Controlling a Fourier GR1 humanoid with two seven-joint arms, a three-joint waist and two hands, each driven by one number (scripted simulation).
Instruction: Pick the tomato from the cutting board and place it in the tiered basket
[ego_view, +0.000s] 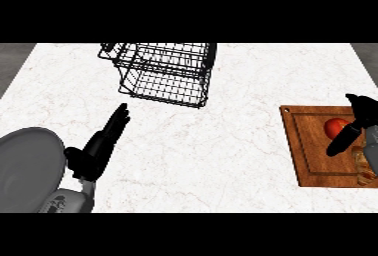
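While my left hand (94, 150) rests open, my right hand (353, 129), fingers apart, flanks the round red tomato (337, 127) on the brown wooden cutting board (310, 150): closing comes next, then the black wire tiered basket (164, 74).

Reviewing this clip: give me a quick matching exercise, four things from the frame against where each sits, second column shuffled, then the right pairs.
Things:
1. tomato
2. wire basket
3. left hand
4. cutting board

Places:
A. far side of the counter, near the middle
B. right edge of the counter
C. on the board, beside the right hand
D. lower left, fingers straight, holding nothing

Pairs: 1-C, 2-A, 3-D, 4-B
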